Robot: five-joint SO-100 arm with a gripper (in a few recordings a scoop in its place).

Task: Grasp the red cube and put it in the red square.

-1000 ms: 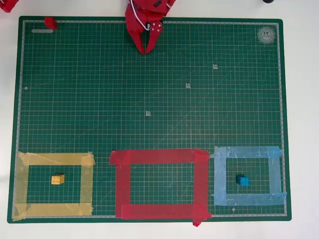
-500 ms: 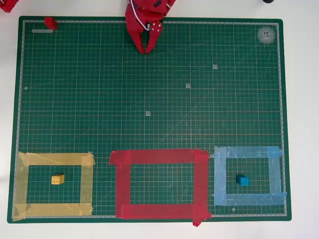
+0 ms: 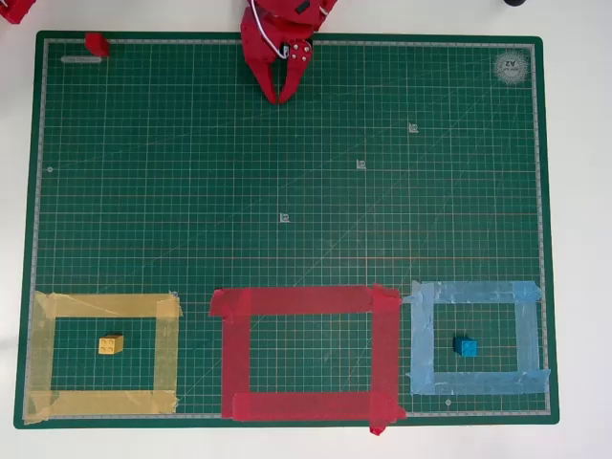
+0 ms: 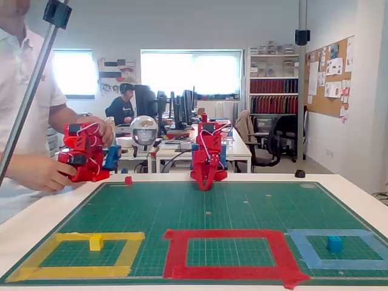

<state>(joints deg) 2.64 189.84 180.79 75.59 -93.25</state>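
Green gridded mat (image 3: 287,172) carries a wide-taped red square (image 3: 306,300), the small red cube (image 3: 96,43) at its far corner, and the gripper (image 3: 281,96) pinched together.

On the green cutting mat (image 3: 287,172), the gripper (image 3: 281,97) is pointing down near the top edge with fingertips together, while the red cube (image 3: 97,44) is sitting at the top-left corner, well apart from the red square (image 3: 306,354).
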